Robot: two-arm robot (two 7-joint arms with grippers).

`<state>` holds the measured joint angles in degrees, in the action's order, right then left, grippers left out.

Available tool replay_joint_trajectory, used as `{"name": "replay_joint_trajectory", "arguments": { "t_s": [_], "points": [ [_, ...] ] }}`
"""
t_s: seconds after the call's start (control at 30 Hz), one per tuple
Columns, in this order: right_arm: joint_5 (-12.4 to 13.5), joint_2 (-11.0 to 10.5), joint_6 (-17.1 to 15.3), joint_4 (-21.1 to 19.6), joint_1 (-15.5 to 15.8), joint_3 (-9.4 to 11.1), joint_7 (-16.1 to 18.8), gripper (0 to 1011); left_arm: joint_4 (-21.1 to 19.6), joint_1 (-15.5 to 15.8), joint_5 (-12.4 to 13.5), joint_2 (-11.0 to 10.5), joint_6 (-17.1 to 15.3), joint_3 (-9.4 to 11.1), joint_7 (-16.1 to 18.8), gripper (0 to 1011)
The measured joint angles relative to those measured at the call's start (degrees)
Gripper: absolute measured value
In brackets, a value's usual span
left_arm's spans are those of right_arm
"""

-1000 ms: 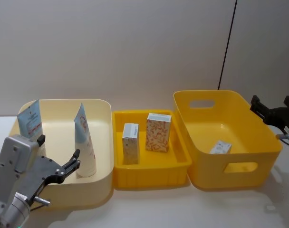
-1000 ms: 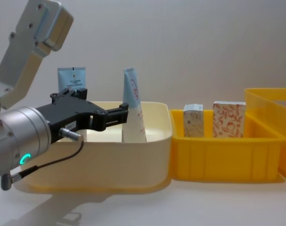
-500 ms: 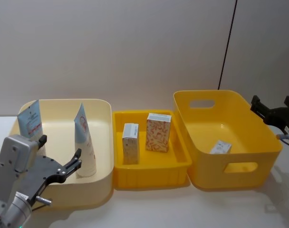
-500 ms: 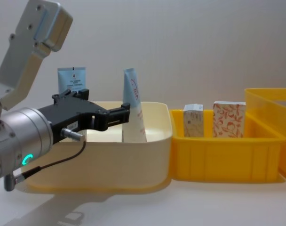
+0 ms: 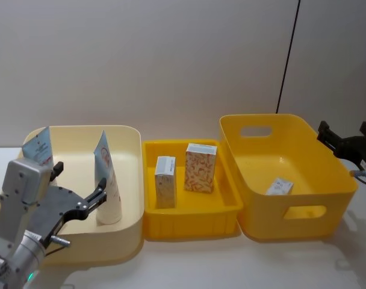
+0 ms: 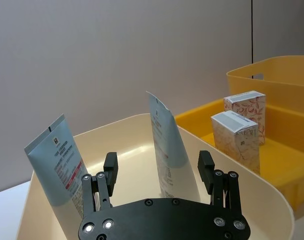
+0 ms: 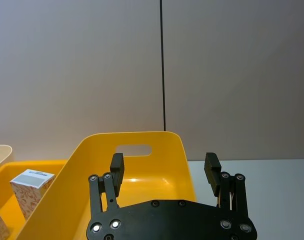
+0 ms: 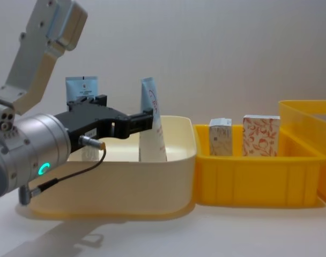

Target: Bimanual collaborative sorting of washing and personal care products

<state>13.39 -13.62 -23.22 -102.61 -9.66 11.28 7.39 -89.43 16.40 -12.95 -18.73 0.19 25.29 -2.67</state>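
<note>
Left gripper, lower left of the head view: now higher and farther forward than a second ago, fingers spread over the near rim of the tub. Chest view, left of centre: one fingertip now overlaps the tube.

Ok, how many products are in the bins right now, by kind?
Squeeze tubes: 2 (left tube, right tube)
Cardboard cartons: 3 (white-and-blue carton, orange floral carton, small white carton)
Total: 5
</note>
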Motion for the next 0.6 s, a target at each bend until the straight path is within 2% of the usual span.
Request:
{"name": "replay_joint_trajectory", "arguments": {
  "t_s": [0.2, 0.6],
  "points": [
    [0.00, 0.00, 0.00, 0.00, 0.00, 0.00, 0.00, 1001, 0.96, 1.48, -0.19, 0.73, -1.73, -0.01, -0.72, 1003],
    [0.00, 0.00, 0.00, 0.01, 0.00, 0.00, 0.00, 1001, 2.49, 5.45, -1.12, 2.76, -8.89, 0.52, -2.75, 1003]
  ]
}}
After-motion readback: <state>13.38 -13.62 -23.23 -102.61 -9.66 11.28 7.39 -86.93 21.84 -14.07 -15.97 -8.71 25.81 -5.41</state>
